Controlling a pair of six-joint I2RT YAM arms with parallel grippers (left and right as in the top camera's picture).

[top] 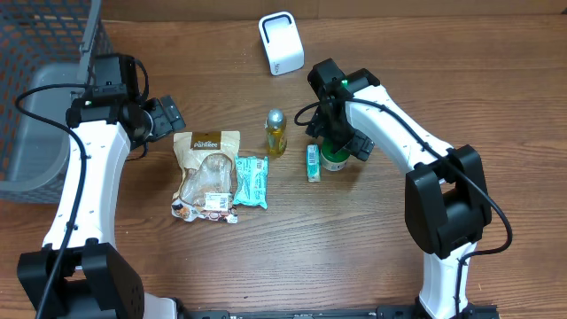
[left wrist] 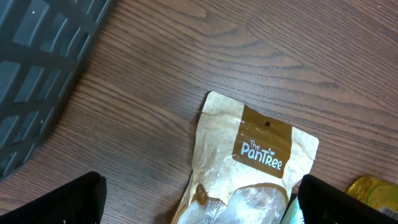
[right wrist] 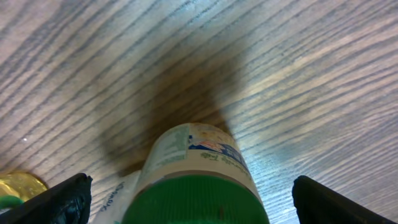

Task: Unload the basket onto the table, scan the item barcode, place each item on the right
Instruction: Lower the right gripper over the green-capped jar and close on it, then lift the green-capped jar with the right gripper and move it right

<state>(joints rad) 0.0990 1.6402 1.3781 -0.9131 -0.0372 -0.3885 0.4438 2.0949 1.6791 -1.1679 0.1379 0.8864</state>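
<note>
Lowest in the overhead frame, left of centre, a brown pouch point(top: 205, 173) lies flat on the table point(top: 443, 71), with a teal packet point(top: 251, 180) against its right edge. Just left of the pouch's top-left corner hangs the left gripper point(top: 166, 118), jaws wide apart and holding nothing; its wrist view shows the pouch's label between the two fingers point(left wrist: 62, 199). Right of centre lies a small green box point(top: 313, 163), and just beside it stands a jar point(top: 333, 161) with a green lid. The right gripper point(top: 341, 142) is over the jar, jaws spread wide, one finger on each side of the lid and clear of it. A small yellow bottle point(top: 276, 131) stands upright a little higher, between pouch and jar. A grey basket point(top: 40, 44) fills the upper left. At top centre, well apart from the rest, sits the white scanner point(top: 281, 42).
</note>
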